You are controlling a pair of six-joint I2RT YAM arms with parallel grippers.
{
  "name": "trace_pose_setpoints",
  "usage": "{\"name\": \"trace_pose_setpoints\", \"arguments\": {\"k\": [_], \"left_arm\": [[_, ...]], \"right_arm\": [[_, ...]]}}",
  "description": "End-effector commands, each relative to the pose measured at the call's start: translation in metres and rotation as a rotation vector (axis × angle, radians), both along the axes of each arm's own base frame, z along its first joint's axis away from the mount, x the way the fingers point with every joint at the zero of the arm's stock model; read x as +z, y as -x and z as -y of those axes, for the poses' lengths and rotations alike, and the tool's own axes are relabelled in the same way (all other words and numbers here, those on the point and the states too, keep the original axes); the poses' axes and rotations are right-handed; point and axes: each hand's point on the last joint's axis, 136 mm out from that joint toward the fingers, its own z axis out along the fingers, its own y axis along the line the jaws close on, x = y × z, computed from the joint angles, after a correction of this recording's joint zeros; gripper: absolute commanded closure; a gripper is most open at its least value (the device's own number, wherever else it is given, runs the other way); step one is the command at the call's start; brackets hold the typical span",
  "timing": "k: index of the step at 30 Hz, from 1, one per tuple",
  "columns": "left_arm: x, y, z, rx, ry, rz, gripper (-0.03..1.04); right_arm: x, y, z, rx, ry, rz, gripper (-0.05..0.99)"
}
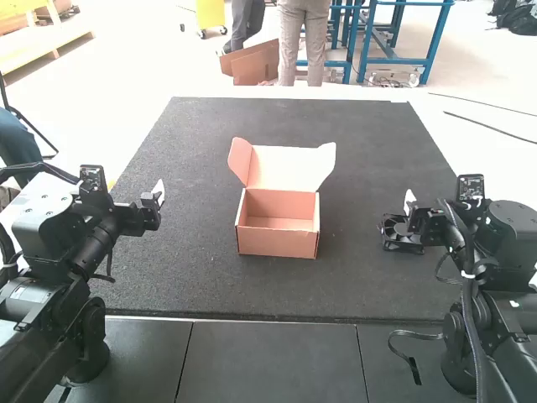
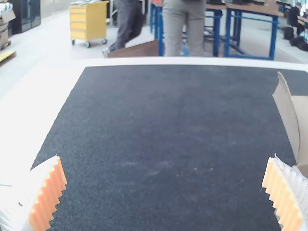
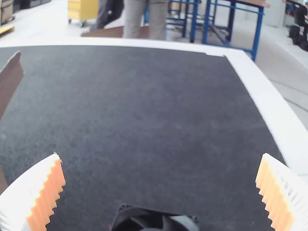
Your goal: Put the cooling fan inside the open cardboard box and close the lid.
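An open cardboard box (image 1: 278, 222) stands in the middle of the black mat (image 1: 277, 134), its lid (image 1: 292, 166) raised at the back. A black cooling fan (image 1: 401, 234) lies on the mat to the box's right, its upper rim seen between the fingers in the right wrist view as the fan (image 3: 156, 221). My right gripper (image 1: 411, 210) hovers open well above the fan. My left gripper (image 1: 157, 197) hangs open over the mat's left edge, nothing between its white ribbed fingers (image 2: 41, 195). A box flap (image 2: 288, 113) shows at that view's side.
White table surface (image 3: 269, 91) borders the mat on the right and far sides. A dark panel (image 1: 268, 361) runs along the near edge between the two arm bases. Bare mat lies between the box and each gripper.
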Motion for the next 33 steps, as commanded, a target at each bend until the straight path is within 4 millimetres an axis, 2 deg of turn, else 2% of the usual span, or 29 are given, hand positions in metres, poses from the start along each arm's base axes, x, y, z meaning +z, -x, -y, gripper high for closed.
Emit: {"name": "trace_pose_setpoints", "arguments": {"k": [1,25,28,33], "left_arm": [[0.001,0.0,-0.003,0.016,-0.01,0.012,0.04],[0.001,0.0,-0.003,0.014,-0.01,0.014,0.04],[0.002,0.0,-0.003,0.016,-0.01,0.015,0.04],[0.016,0.0,-0.005,0.024,0.001,0.075,0.04]], "right_arm": [[-0.001,0.0,0.002,-0.011,0.007,0.002,0.02],[0.002,0.0,0.001,-0.011,-0.031,0.008,0.02],[0.006,0.0,0.001,-0.014,-0.049,0.024,0.02],[0.02,-0.001,0.003,-0.019,-0.065,0.082,0.02]]}}
